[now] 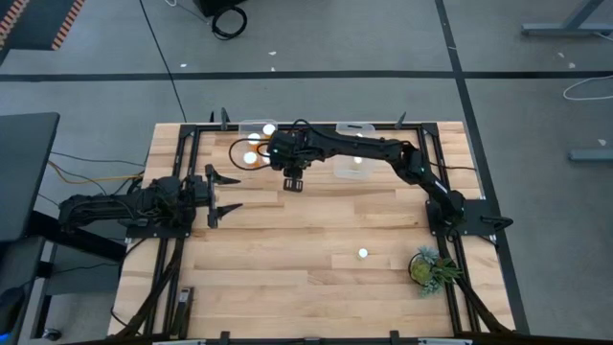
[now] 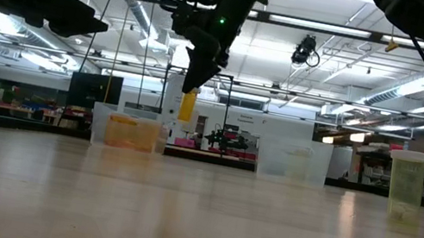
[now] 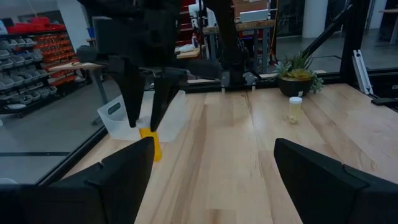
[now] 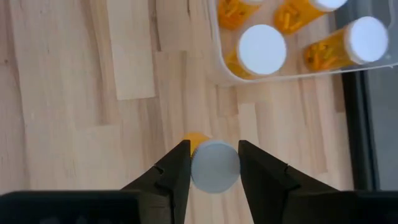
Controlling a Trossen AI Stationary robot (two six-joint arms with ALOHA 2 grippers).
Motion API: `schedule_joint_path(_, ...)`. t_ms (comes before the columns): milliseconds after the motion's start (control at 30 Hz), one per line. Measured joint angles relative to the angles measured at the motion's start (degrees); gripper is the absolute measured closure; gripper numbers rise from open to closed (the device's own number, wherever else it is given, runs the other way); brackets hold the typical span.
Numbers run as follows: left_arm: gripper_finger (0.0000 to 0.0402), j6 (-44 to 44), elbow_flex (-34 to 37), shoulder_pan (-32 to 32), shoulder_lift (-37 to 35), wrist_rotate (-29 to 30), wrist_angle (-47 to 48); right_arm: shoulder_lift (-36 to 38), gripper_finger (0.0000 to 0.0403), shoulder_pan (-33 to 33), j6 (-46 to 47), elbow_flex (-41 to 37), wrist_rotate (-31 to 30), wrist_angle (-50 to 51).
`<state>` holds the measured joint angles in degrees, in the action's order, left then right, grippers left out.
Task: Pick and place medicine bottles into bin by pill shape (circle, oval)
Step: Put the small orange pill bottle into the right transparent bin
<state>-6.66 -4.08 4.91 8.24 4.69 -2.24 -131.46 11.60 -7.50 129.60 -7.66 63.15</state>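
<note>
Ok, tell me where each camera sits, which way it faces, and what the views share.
High: overhead, straight down on table and both arms.
Low: table height, level across, arms overhead.
Left wrist: past open left gripper across the table.
Right wrist: down past right gripper holding a bottle.
Shared: that bottle shows in low and left wrist views.

Seven medicine bottles, two clear tubs, two hands, one plant, on one counter [image 1: 316, 283].

Four bottles show in the first tub [image 1: 239, 126], best counted from the right wrist view, where two caps are whole and two bottles are cut by the edge. One white cap shows in the second tub [image 1: 354, 127]. One lone bottle [image 1: 363, 254] stands on bare wood, and one held bottle [image 4: 214, 165] sits between the fingers of the right hand [image 1: 294, 184]. The left hand [image 1: 235, 192] carries none. A single potted plant [image 1: 428, 268] stands at the corner.
</note>
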Motion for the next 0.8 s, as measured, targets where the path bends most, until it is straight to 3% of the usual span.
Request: schedule_joint_path(800, 0.0060, 0.0, 0.0, 0.0, 0.0, 0.0, 0.0, -0.1, 0.0269, 0.4, 0.4, 5.4, -0.1, 12.5)
